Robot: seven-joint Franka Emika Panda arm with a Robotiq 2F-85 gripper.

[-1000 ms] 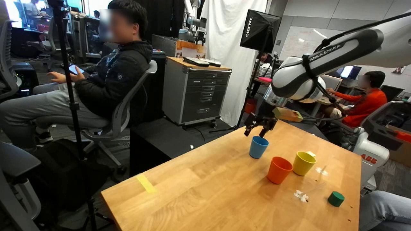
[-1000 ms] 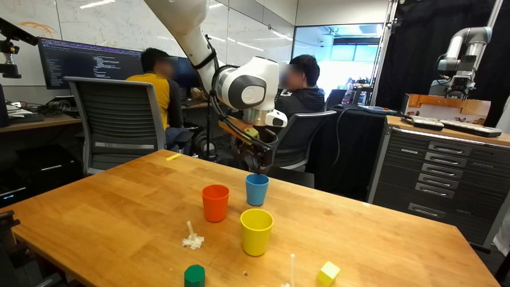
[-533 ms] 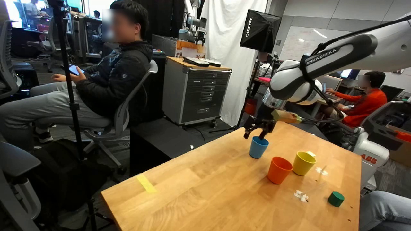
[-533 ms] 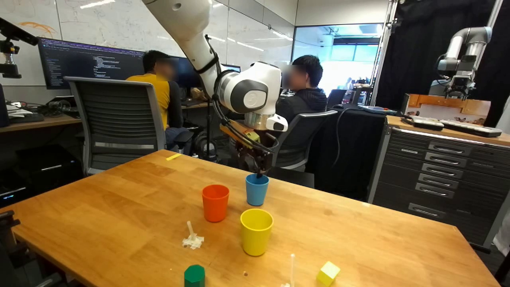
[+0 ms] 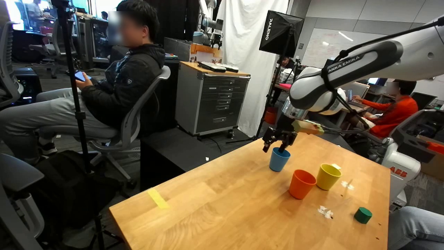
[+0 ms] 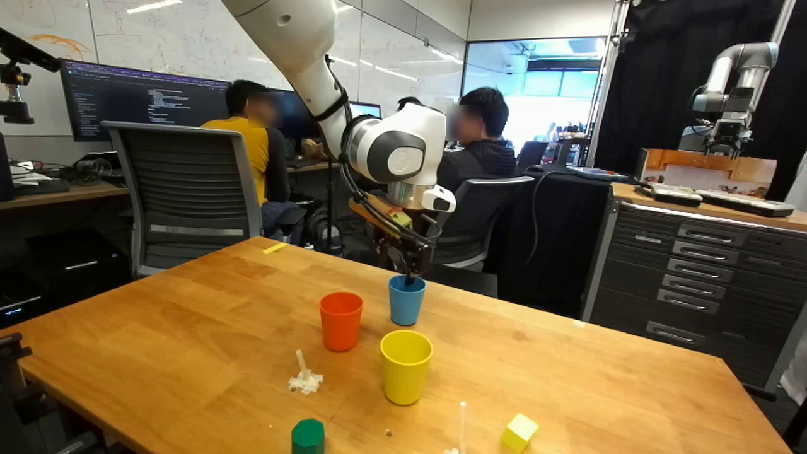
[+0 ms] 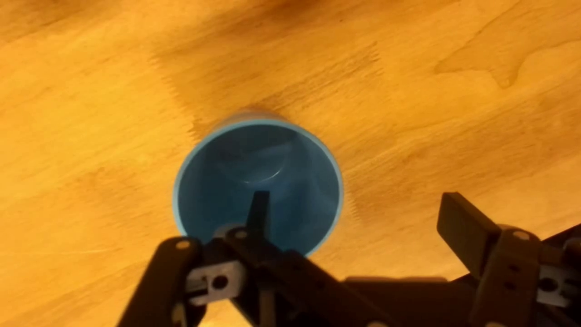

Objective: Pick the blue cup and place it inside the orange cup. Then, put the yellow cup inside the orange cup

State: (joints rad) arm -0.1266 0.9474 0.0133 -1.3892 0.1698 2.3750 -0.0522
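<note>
The blue cup (image 5: 279, 161) (image 6: 406, 305) stands upright on the table near its edge. The orange cup (image 5: 301, 187) (image 6: 341, 325) stands upright and empty beside it. The yellow cup (image 5: 327, 178) (image 6: 405, 372) stands upright close to the orange cup. My gripper (image 5: 274, 149) is open at the blue cup's rim. In the wrist view my gripper (image 7: 355, 197) has one finger over and into the mouth of the blue cup (image 7: 299, 200). The other finger is outside the cup, over the table, so the cup's wall lies between the fingers. Neither finger visibly presses the wall.
A small green block (image 5: 363, 215) (image 6: 307, 435) and a pale yellow cube (image 6: 519, 432) are on the table (image 5: 215, 208). Thin pegs with white tape (image 6: 304, 378) stick up from it. A grey drawer cabinet (image 6: 693, 277) stands beyond the table.
My gripper has come down slightly, and one finger has gone from above the blue cup's rim into its mouth. The cups have not moved.
</note>
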